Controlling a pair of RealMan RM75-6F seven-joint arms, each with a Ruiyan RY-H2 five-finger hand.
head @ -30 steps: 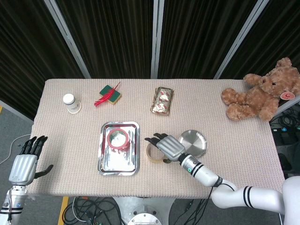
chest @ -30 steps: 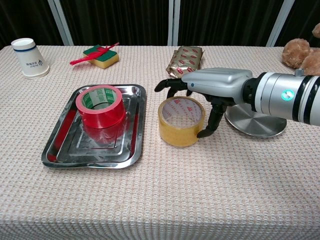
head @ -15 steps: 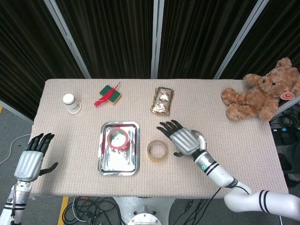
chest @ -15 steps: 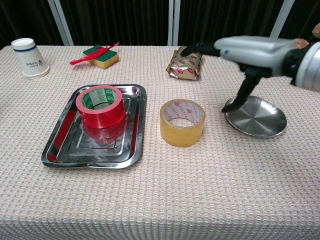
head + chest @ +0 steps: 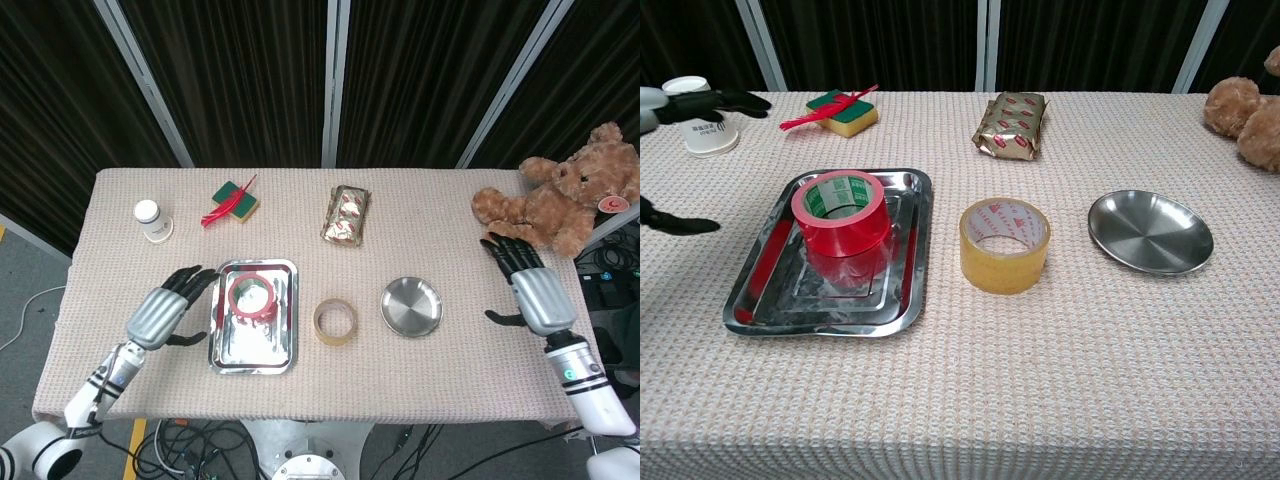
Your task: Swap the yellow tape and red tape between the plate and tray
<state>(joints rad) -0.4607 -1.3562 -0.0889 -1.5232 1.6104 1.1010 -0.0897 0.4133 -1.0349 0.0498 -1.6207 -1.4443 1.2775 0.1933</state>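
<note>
Both my hands empty, fingers spread: left hand beside tray, right hand near table edge | red tape in tray | yellow tape between tray and plate

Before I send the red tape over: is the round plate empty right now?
Empty. The plate shows only bare metal in both views; the yellow tape stands on the tablecloth beside it, and the red tape sits in the tray.

Cloth-covered table, tray, yellow tape, plate, cup
</note>
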